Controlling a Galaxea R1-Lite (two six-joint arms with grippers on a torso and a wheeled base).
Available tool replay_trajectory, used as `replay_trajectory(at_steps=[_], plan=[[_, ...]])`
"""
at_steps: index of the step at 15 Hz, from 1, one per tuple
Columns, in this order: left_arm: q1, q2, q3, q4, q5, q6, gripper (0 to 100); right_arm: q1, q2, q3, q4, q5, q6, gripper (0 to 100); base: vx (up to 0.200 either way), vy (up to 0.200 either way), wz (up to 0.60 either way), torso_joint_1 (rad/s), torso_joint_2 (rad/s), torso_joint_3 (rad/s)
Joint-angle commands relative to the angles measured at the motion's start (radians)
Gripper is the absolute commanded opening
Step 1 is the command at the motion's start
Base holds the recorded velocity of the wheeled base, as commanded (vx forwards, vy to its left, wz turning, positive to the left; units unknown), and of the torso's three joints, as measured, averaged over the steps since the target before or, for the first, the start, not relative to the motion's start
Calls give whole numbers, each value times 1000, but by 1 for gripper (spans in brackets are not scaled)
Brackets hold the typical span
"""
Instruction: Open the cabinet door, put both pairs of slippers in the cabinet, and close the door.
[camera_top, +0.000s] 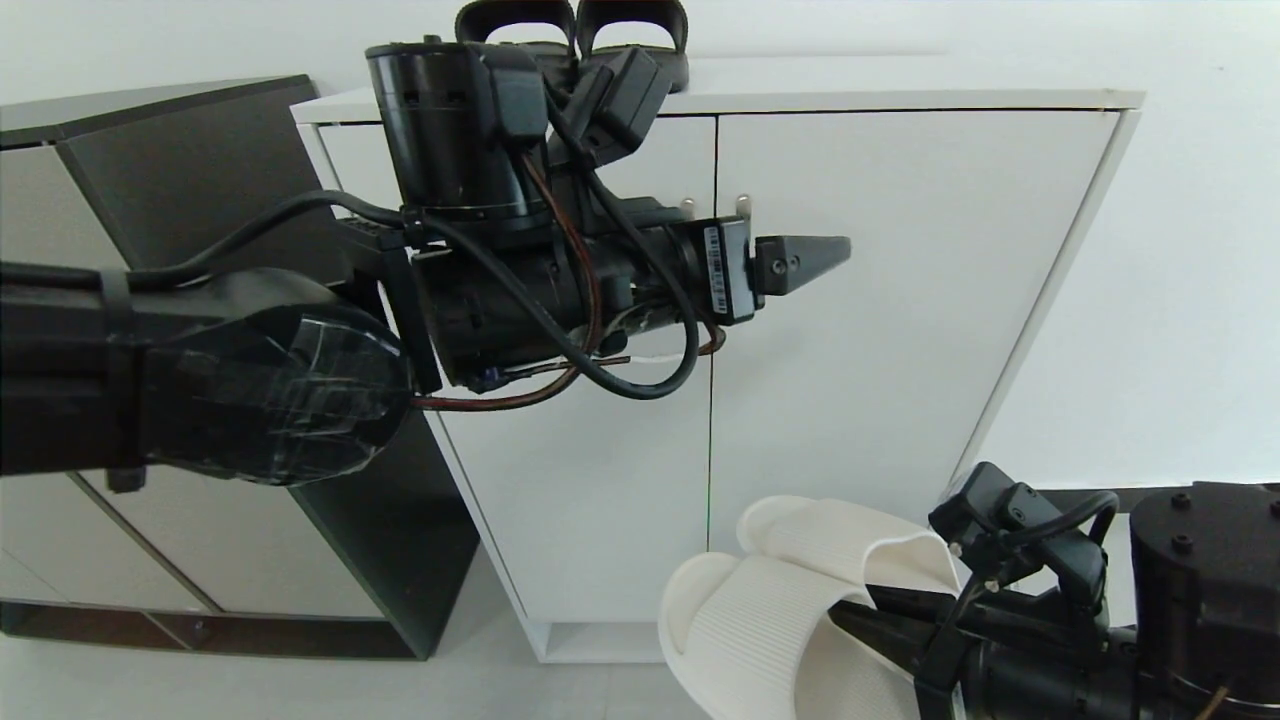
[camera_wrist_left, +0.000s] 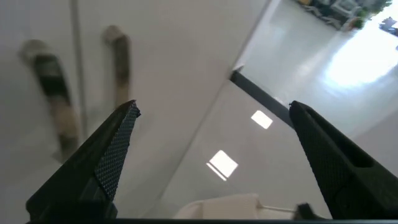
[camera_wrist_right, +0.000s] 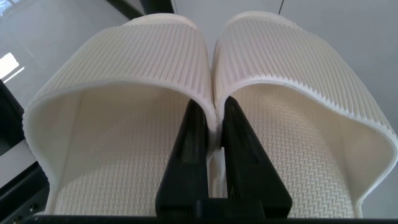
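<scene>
White slippers (camera_wrist_right: 124, 74) look light and soft, foam with ribbed straps, probably springy but easy to carry. The two touching inner strap edges give one hold for the whole pair. The right claw (camera_wrist_right: 213, 107) pinches just those edges together, holding the pair low before the shut cabinet (camera_top: 900, 300). The left claw (camera_wrist_left: 214, 109) is spread wide and empty, near the door handles (camera_wrist_left: 118, 56). Black slippers (camera_top: 575, 30) sit on the cabinet top.
</scene>
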Motion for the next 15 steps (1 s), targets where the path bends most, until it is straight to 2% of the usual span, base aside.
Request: replay_trajectory(at_steps=[1, 5, 10, 15], plan=[[7, 29, -10, -1, 17, 9, 100, 1, -3, -2, -1, 0, 0, 0, 0, 0, 0, 0, 0, 0], [35, 28, -33, 24, 18, 11, 100, 1, 3, -2, -1, 1, 0, 0, 0, 0, 0, 0, 0, 0], [64, 104, -141, 72, 18, 9, 100, 4, -2, 9, -1, 1, 0, 0, 0, 0, 0, 0, 0, 0], [70, 164, -230, 133, 12, 5, 100, 4, -2, 7, -2, 0, 0, 0, 0, 0, 0, 0, 0, 0]])
